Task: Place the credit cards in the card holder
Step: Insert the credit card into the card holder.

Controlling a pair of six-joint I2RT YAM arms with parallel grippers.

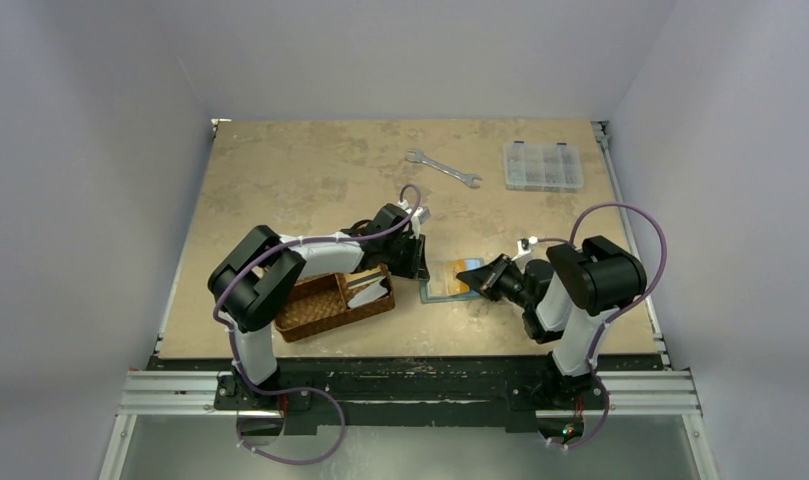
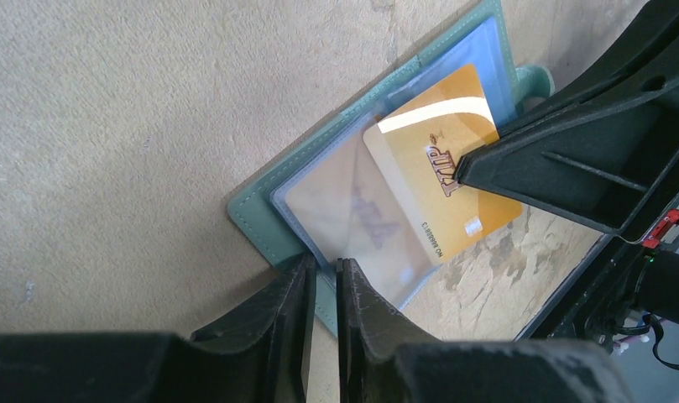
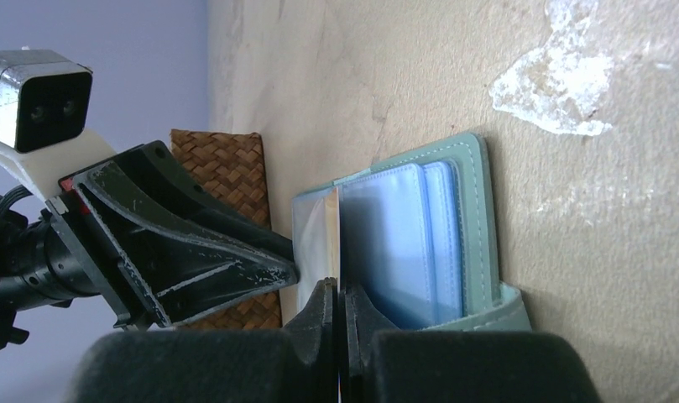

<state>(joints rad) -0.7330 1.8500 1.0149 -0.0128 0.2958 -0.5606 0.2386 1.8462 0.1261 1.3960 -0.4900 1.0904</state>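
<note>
The card holder (image 1: 443, 283) lies open on the table between my two grippers, green cover (image 2: 260, 210) down and clear sleeves up. My right gripper (image 2: 462, 168) is shut on an orange-yellow credit card (image 2: 436, 210). The card's far part sits under a clear sleeve and the rest sticks out over the holder's blue-grey pockets. In the right wrist view this card (image 3: 338, 243) shows edge-on between the closed right gripper (image 3: 340, 290) fingers, beside the blue-grey pockets (image 3: 386, 235). My left gripper (image 2: 323, 267) has its jaws close together, with the holder's near edge between them.
A brown woven basket (image 1: 325, 305) sits just left of the holder, under my left arm, with white cards (image 1: 368, 292) in it. At the back lie a wrench (image 1: 442, 167) and a clear compartment box (image 1: 543, 165).
</note>
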